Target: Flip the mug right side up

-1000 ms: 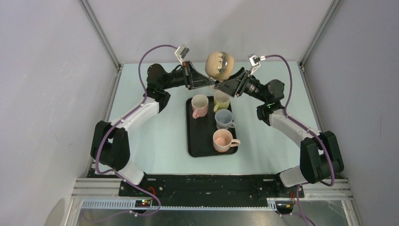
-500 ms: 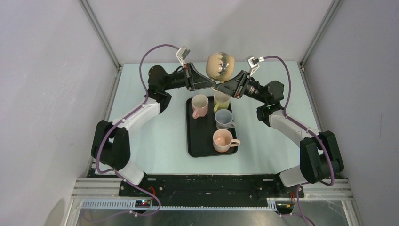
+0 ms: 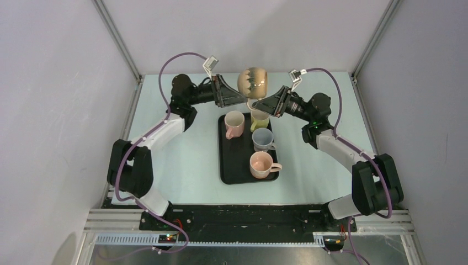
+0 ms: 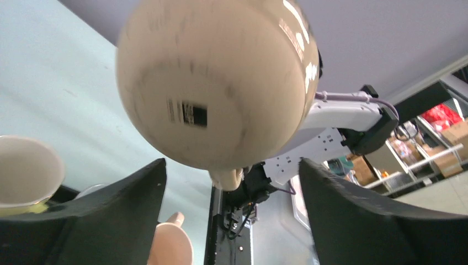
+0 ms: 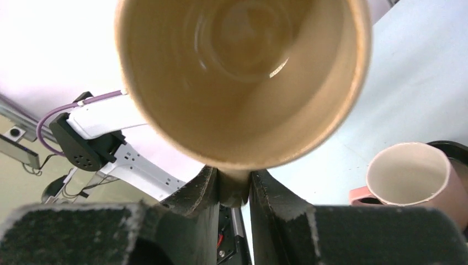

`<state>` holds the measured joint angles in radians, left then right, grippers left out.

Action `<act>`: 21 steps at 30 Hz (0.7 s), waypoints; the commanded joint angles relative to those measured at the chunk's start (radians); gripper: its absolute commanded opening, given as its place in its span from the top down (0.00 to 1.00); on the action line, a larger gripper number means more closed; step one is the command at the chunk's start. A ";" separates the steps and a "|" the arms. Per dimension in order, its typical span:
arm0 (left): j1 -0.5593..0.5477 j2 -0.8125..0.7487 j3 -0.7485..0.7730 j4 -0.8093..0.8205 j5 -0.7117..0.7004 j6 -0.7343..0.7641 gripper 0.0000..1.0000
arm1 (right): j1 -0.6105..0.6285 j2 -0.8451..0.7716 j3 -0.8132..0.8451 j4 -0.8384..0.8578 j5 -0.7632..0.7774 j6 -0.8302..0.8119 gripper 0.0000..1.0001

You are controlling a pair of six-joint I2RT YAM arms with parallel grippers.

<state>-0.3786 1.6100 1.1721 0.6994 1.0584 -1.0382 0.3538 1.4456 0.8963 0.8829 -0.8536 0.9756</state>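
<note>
The beige mug (image 3: pixel 253 83) hangs in the air above the far end of the tray, lying roughly on its side. Its base with a barcode label faces the left wrist camera (image 4: pixel 215 83); its open mouth faces the right wrist camera (image 5: pixel 243 72). My right gripper (image 3: pixel 265 104) (image 5: pixel 234 185) is shut on the mug's handle, which sits pinched between its two fingers. My left gripper (image 3: pixel 238 98) (image 4: pixel 232 165) stands wide open just under and beside the mug, its fingers apart from it.
A black tray (image 3: pixel 234 165) lies in the middle of the pale table, holding a pink mug (image 3: pixel 234 124), a yellow mug (image 3: pixel 259 117), a blue-grey mug (image 3: pixel 263 139) and a peach mug (image 3: pixel 261 164), all mouth up. Metal frame posts stand at the back corners.
My left gripper has opened and let go of the mug. The mug, now held by my right gripper alone, still lies roughly on its side.
</note>
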 commanded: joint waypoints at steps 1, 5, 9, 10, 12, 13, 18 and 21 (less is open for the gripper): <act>0.057 -0.018 -0.029 -0.040 -0.019 0.087 0.02 | -0.003 -0.081 0.026 0.058 0.020 -0.084 1.00; 0.074 -0.050 -0.047 -0.172 -0.050 0.197 0.00 | 0.009 -0.092 0.027 -0.017 0.035 -0.147 1.00; 0.108 -0.080 -0.077 -0.304 -0.101 0.333 0.00 | 0.032 -0.097 0.027 -0.109 0.047 -0.231 1.00; 0.111 -0.082 -0.088 -0.321 -0.113 0.341 0.00 | 0.035 -0.095 0.027 -0.123 0.052 -0.239 1.00; 0.121 -0.082 -0.096 -0.347 -0.119 0.364 0.00 | 0.049 -0.089 0.033 -0.147 0.051 -0.261 1.00; 0.128 -0.082 -0.096 -0.368 -0.119 0.375 0.00 | 0.060 -0.087 0.035 -0.172 0.050 -0.280 1.00; 0.163 -0.124 -0.099 -0.413 -0.103 0.420 0.00 | 0.094 -0.072 0.046 -0.260 0.068 -0.354 1.00; 0.197 -0.139 -0.105 -0.467 -0.083 0.480 0.00 | 0.109 -0.065 0.047 -0.296 0.082 -0.403 1.00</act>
<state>-0.2352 1.5364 1.0649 0.2806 1.0012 -0.6643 0.4267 1.4162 0.8948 0.5442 -0.7418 0.6704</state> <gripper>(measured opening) 0.995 0.261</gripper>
